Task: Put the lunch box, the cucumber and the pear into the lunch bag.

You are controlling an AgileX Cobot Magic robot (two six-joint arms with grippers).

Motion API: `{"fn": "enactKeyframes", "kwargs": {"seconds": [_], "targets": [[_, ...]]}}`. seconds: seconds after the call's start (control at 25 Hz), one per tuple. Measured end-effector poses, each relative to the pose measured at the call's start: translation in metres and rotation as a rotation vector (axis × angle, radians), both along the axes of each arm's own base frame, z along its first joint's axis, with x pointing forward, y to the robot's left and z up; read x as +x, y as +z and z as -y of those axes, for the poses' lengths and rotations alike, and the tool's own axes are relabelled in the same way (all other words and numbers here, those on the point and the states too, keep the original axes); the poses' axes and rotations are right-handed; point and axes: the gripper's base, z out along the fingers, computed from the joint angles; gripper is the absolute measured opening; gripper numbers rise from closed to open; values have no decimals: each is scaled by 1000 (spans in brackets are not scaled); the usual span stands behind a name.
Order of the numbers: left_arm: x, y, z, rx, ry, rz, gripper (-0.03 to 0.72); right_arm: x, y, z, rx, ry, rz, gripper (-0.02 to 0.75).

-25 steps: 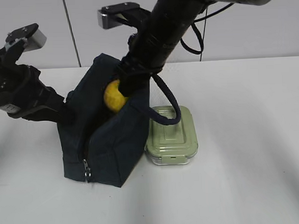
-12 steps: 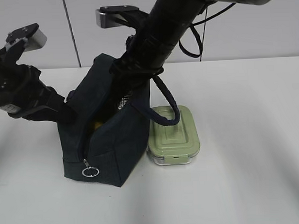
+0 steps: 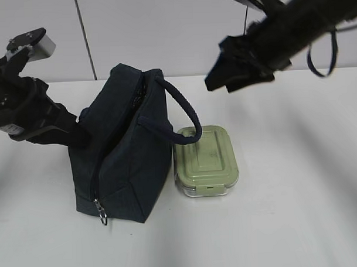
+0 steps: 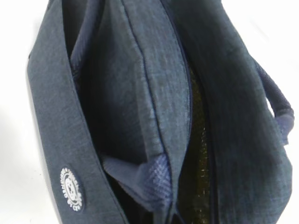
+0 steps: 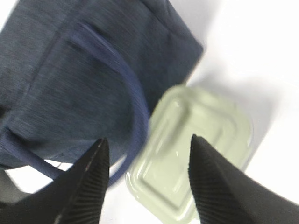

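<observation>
Lying below open empty right jaws, lunch box (image 5: 196,149) beside lunch bag (image 5: 70,79)

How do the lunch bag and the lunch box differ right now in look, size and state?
The lunch bag is dark navy fabric; the lunch box is clear with a pale green lid. The bag stands much taller than the low, flat box. The bag's top gapes open, while the box's lid is on. Both rest on the white table, side by side.
</observation>
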Motion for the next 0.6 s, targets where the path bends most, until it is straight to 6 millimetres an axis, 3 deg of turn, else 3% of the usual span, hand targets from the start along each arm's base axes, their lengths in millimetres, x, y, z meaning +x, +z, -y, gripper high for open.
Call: {"fn": "enactKeyframes", "kwargs": {"seconds": [0.12,0.2,0.48,0.6], "targets": [[0,0,0,0,0,0,-15,-6,-50,47,117,-135,-130,427],[0,0,0,0,0,0,-15,-6,-71,65,135,-163,-177,431],[0,0,0,-3,1,-1,-15,-5,-115,60,210,-61,-271,570],[0,0,0,-3,1,-1,-15,-3,-125,58,248,-33,-267,588]]}}
